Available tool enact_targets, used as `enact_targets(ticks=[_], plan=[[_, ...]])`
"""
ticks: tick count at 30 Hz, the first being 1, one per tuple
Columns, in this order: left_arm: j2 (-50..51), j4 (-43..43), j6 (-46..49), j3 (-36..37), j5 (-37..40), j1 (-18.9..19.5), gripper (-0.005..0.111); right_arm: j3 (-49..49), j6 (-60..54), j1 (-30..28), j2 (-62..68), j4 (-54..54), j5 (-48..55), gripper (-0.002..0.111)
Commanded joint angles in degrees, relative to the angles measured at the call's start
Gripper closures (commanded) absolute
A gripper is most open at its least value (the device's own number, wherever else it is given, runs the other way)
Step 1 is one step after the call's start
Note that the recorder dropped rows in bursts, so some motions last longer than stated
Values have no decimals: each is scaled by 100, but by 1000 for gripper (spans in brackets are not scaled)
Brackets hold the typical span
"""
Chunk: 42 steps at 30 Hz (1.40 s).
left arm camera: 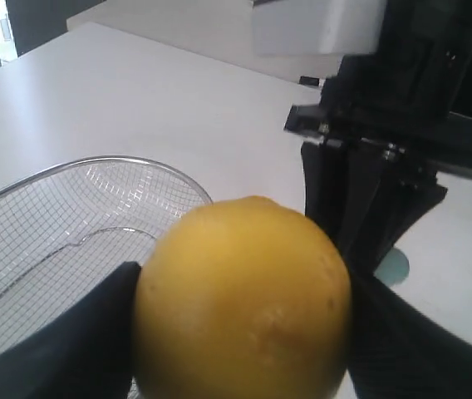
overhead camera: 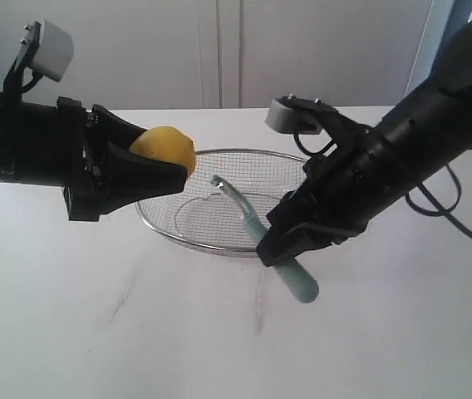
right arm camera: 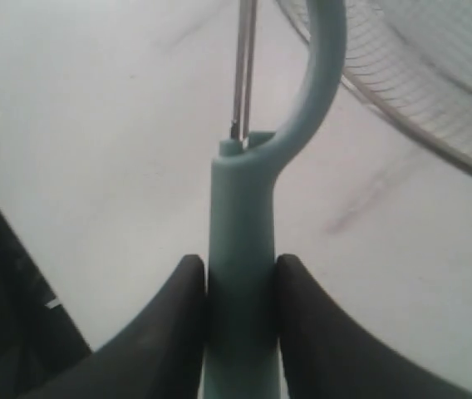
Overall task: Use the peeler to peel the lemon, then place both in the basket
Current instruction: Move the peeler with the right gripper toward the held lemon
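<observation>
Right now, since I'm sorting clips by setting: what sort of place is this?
Probably a lab test bench: bare white table, plain pale wall behind, only a wire basket, lemon and peeler as props.

The right gripper [right arm camera: 240,291] pinches the pale teal handle of the peeler [right arm camera: 240,208] tightly between its two dark fingers [right arm camera: 174,320], while the curved head and slim metal blade [right arm camera: 244,66] stretch out above the white table [right arm camera: 95,125], near the rim of the wire mesh basket [right arm camera: 444,75].
</observation>
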Motion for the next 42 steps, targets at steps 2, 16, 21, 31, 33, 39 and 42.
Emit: enact_targets(ticks=[2, 16, 21, 31, 33, 39, 42], plan=[[-33, -340, 90, 15, 385, -19, 107, 1, -497, -53, 535, 1036, 507, 108], [-33, -344, 105, 15, 248, -19, 107, 1, -979, -31, 801, 2050, 1137, 108], [23, -201, 105, 15, 140, -19, 107, 1, -1045, -31, 801, 2072, 1095, 108], [602, -85, -153, 15, 18, -19, 107, 1, -1042, -31, 801, 2117, 884, 108], [636, -85, -153, 15, 21, -19, 107, 1, -1044, -31, 801, 2117, 868, 108], [636, -85, -153, 15, 21, -19, 107, 1, -1044, -31, 801, 2117, 762, 108], [636, -85, -153, 15, 21, -19, 107, 1, -1025, -47, 801, 2061, 594, 108]])
